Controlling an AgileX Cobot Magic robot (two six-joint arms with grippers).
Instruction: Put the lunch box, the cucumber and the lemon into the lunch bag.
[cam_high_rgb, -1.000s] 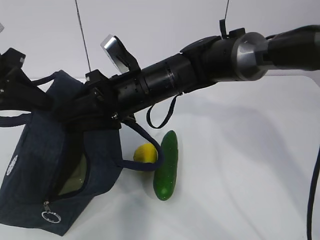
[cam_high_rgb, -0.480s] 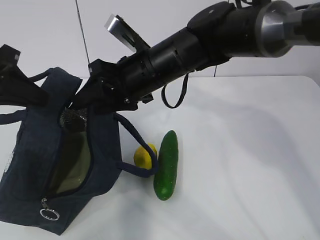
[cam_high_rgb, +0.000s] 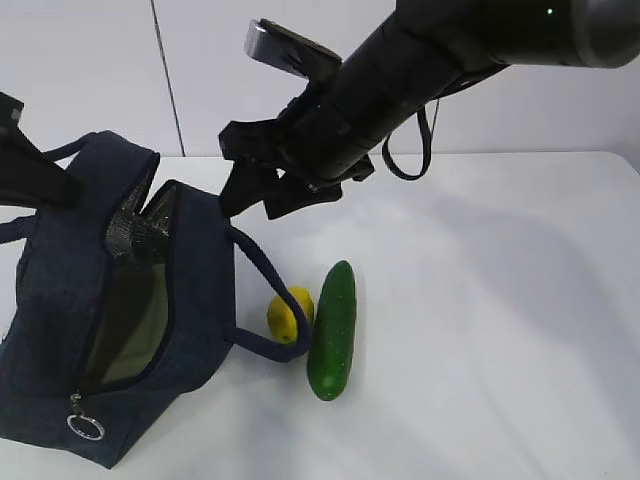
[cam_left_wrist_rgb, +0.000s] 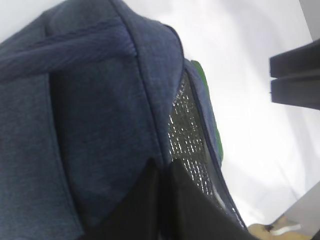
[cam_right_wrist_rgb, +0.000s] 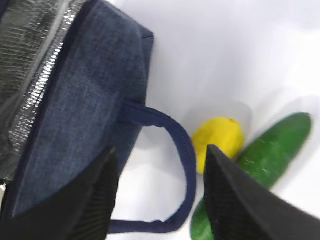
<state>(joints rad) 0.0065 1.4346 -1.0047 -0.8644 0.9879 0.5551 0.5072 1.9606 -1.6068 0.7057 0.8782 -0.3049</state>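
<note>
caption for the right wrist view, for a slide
Open end effector above the bag handle, lemon and cucumber beside it.

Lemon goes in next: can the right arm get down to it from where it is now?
Probably yes: the right pincer is open and empty above the lemon, whose top is bare. The bag's handle and the cucumber flank it closely.

The dark navy fabric lunch bag (cam_high_rgb: 70, 330) sits at the left of the white tabletop (cam_high_rgb: 500, 330), its top unzipped. Just right of it lies the small yellow lemon (cam_high_rgb: 288, 312), tucked behind the bag's near strap handle (cam_high_rgb: 265, 300). The smooth dark green cucumber (cam_high_rgb: 332, 330) lies right of the lemon, touching it.
</note>
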